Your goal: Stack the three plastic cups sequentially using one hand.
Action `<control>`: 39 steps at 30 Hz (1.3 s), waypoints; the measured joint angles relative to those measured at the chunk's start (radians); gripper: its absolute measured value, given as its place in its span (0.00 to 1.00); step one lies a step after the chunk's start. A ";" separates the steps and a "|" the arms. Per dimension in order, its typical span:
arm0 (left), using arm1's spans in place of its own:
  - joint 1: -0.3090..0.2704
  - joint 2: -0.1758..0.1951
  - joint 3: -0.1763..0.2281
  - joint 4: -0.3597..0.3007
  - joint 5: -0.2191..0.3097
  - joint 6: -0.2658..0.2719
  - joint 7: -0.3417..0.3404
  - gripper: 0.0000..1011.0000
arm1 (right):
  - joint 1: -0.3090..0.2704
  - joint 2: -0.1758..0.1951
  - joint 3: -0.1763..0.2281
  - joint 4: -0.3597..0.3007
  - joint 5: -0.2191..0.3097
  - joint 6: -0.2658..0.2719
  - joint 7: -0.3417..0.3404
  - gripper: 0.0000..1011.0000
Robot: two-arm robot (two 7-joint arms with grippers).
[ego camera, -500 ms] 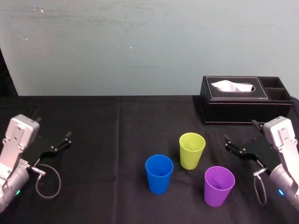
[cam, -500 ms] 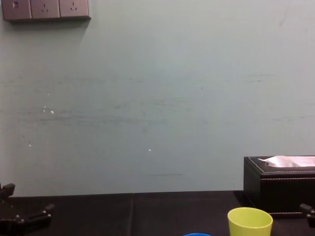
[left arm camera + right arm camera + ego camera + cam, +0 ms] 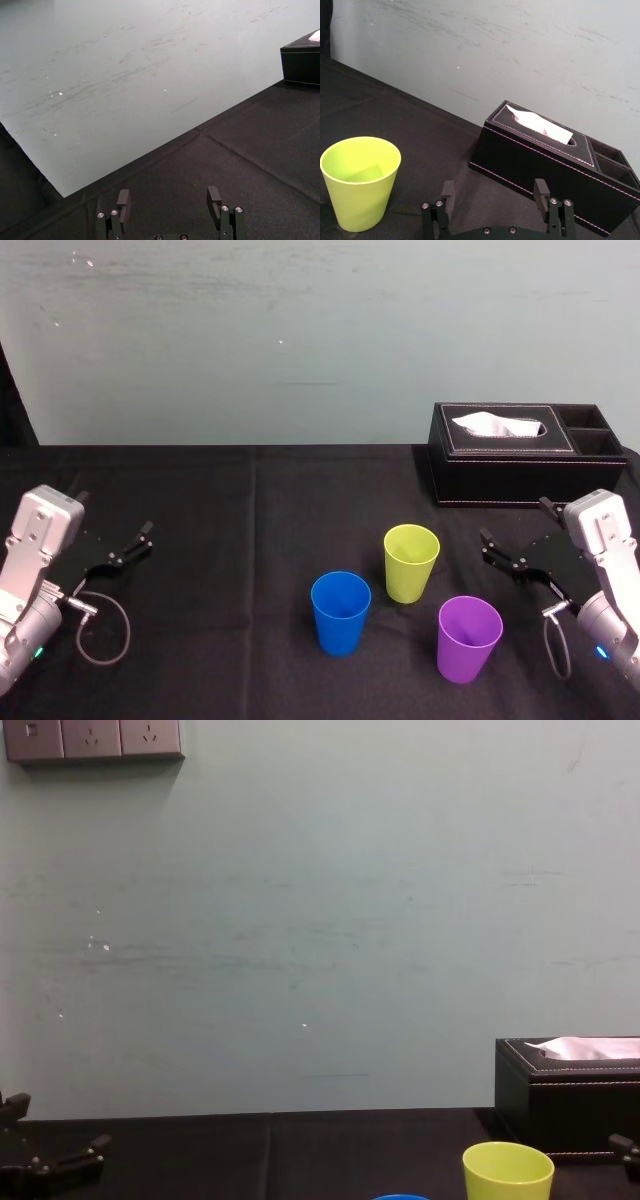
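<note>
Three tumblers stand upright and apart on the black surface point(image 3: 220, 540), mouths up, long axes vertical. Nearest, at the lower right of the head view, is the purple cup point(image 3: 469, 638). Left of it stands the blue cup point(image 3: 340, 612), and behind and between them the lime cup point(image 3: 411, 562). The right end effector point(image 3: 514, 521), spread wide and empty, hovers at the frame's right edge. The cups lie just to its left, so this arm is nearer. The left end effector point(image 3: 115, 513), likewise spread and empty, sits at the far left edge. Farthest back is the black tissue box point(image 3: 520, 455).
</note>
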 joint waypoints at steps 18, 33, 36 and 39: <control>0.000 0.000 0.000 0.000 0.000 0.000 0.000 0.99 | 0.000 0.000 0.000 0.000 0.000 0.000 0.000 0.99; 0.000 0.000 0.000 0.000 0.000 0.000 0.000 0.99 | 0.000 0.000 0.000 0.000 0.000 0.000 0.000 0.99; 0.000 0.000 0.000 0.000 0.000 0.000 0.000 0.99 | 0.000 0.000 0.000 0.000 0.000 0.000 0.000 0.99; 0.000 0.000 0.000 0.000 0.000 0.000 0.000 0.99 | 0.000 0.000 0.000 0.000 0.000 0.000 0.000 0.99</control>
